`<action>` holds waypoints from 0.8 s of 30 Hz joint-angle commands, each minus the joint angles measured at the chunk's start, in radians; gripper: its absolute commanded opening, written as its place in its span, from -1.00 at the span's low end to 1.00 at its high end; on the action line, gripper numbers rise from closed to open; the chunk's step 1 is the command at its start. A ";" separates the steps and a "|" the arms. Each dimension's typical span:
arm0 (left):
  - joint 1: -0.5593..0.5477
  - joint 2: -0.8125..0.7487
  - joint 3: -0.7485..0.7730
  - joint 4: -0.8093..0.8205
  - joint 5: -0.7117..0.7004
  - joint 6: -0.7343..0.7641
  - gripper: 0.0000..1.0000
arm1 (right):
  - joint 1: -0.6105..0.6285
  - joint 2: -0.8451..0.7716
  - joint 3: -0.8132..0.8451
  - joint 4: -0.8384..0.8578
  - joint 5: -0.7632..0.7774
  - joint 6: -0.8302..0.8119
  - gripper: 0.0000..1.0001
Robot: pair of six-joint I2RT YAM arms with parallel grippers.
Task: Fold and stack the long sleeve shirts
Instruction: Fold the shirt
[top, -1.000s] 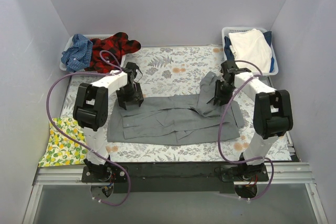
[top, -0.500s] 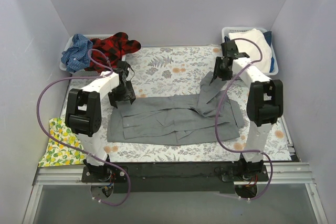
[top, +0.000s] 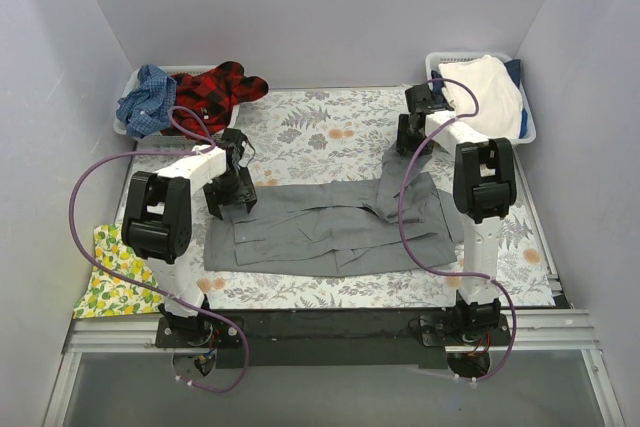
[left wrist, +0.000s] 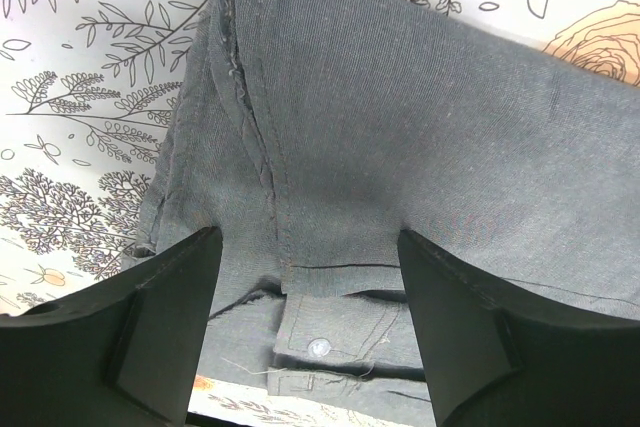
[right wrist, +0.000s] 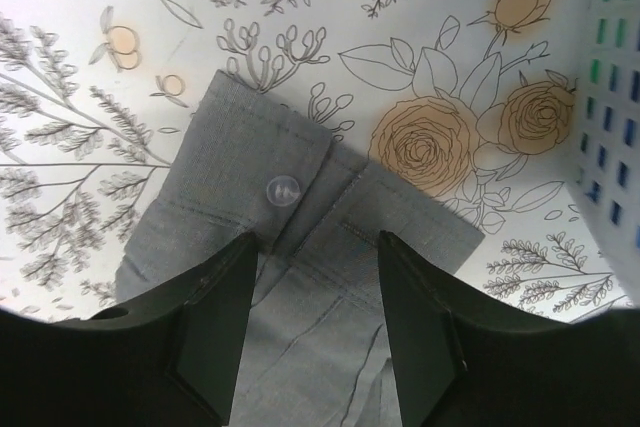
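Note:
A mid-grey long sleeve shirt [top: 330, 227] lies partly folded across the middle of the fern-print cover. My left gripper [top: 232, 197] hovers open over its left end. In the left wrist view the gripper [left wrist: 308, 242] straddles a seam, with a buttoned cuff [left wrist: 318, 345] below it, and grips nothing. My right gripper [top: 412, 142] is open just above the sleeve end at the far right. There it [right wrist: 318, 242] stands over the flat cuff and its button [right wrist: 283, 189]. A red-black plaid shirt [top: 215, 92] and a blue checked shirt [top: 145, 97] sit at the back left.
The plaid and checked shirts rest in a white basket [top: 128, 87]. A second white basket [top: 526, 117] at the back right holds white cloth [top: 485, 92], and its wall shows close to the right gripper [right wrist: 610, 67]. A yellow lemon-print cloth [top: 115, 272] hangs off the front left edge.
The right gripper has moved toward the far edge along the sleeve and its jaws have spread wider. The left gripper has shifted a little to the left, still open.

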 commanded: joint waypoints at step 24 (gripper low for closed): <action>-0.003 -0.052 0.120 -0.011 0.013 0.007 0.42 | 0.103 -0.310 -0.010 -0.006 0.064 -0.010 -0.97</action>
